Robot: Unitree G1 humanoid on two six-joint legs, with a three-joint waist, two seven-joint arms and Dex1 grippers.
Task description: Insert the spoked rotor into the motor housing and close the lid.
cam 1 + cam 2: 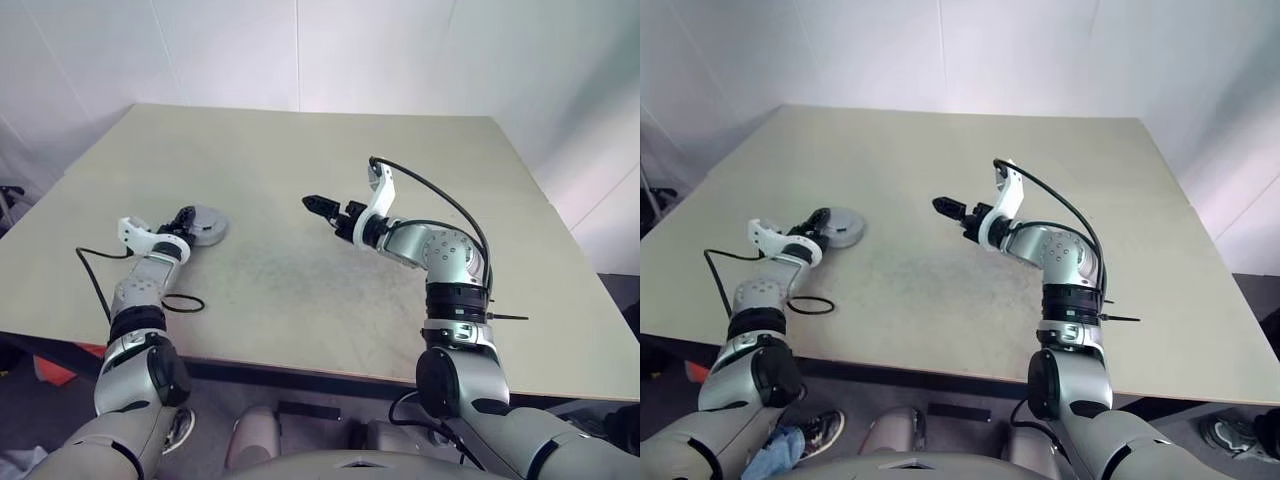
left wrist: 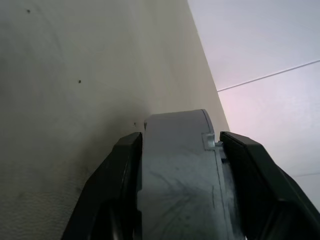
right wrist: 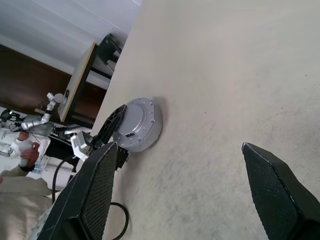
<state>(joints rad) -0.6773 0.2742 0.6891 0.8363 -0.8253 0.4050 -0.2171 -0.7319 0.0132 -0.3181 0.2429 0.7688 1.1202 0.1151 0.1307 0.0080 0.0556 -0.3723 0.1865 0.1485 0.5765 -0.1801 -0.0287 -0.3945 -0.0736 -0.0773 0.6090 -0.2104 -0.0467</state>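
- So the motor housing [image 1: 207, 225] is sitting on the left side of the table [image 1: 300, 170], and it reads as a thick round grey metal puck with the lid [image 3: 137, 120] already on top.
- That lid is a flat grey disc with little dark marks spaced round its edge, and it sits flush. Can't see any copper or the rotor from here.
- My left gripper [image 1: 186, 222] is clamped on the housing from the near-left side. In my left wrist view there's one black finger [image 2: 117, 175] on each flank of the grey body, both touching it.
- Left arm reaches forward low over the table, gripper about level, with a black cable [image 1: 180, 302] looped on the table beside the forearm.
- My right gripper [image 1: 322, 207] hangs above the middle of the table, well apart from the housing, pointing left towards it, jaws spread wide with nothing in them.
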